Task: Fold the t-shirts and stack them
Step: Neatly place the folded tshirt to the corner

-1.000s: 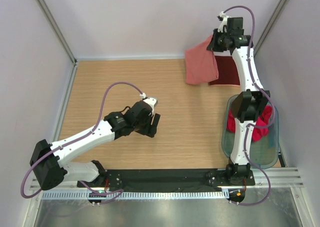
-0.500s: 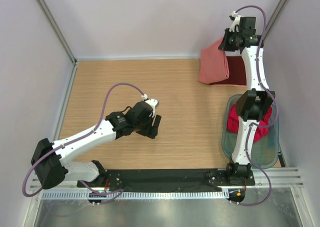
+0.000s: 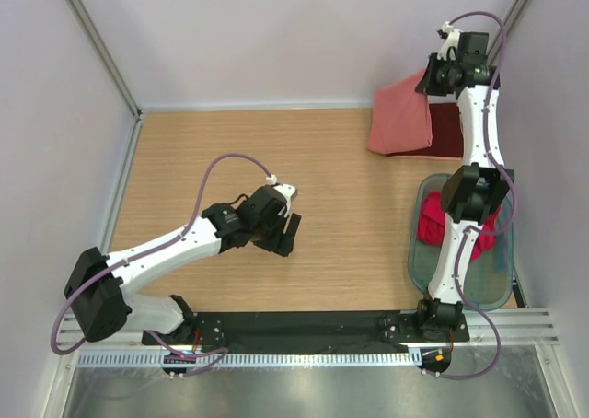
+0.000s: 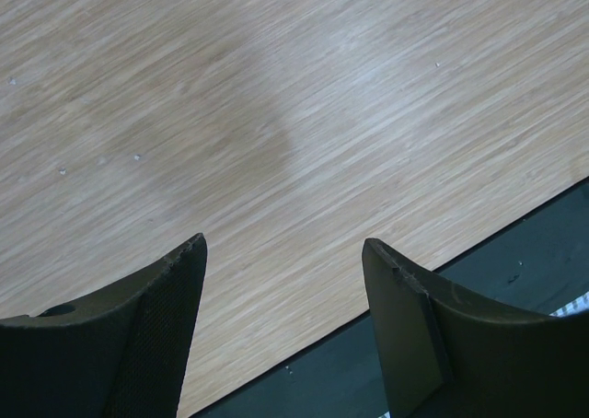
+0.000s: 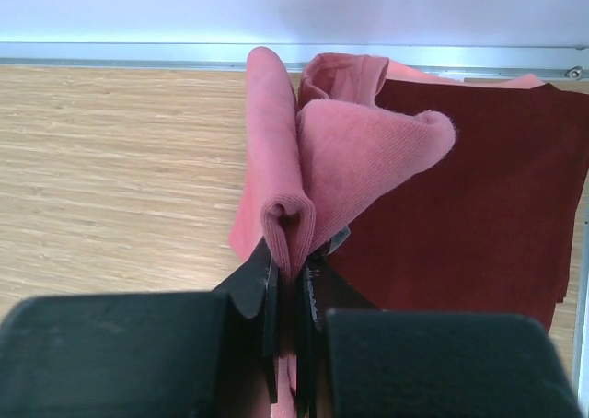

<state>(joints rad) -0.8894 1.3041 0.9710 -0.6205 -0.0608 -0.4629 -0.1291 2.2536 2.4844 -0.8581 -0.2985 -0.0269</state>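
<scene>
Wood makes up the table (image 3: 184, 160), pale and striped. On the left side the left arm reaches out low over it. The left gripper (image 3: 283, 232) holds nothing, and its two dark fingers (image 4: 156, 326) are spread wide apart. Bare wood shows between them. A black strip (image 3: 304, 324) runs along the near edge of the table, and the wrist view shows a corner of it close by the gripper.

Going right, the right arm stretches up tall at the far right corner. The right gripper (image 5: 287, 257) is pinched tight on the pink shirt (image 3: 400, 121). It bites a folded edge of the cloth, and the cloth bulges out above the fingers in a soft loop. The rest of the pink shirt hangs down from the gripper like a flag. Its low edge looks as if it touches the table, but the top view does not make that sure.

Just right of the pink shirt lies the maroon shirt (image 3: 449, 131). It is folded flat on the table, up by the far wall. The pink shirt covers part of its left side in the top view.

Nearer, by the right edge, sits a see-through green tub (image 3: 492, 289). Red shirts (image 3: 431, 226) lie bunched up inside it. The right arm crosses over the tub and hides part of the pile.
</scene>
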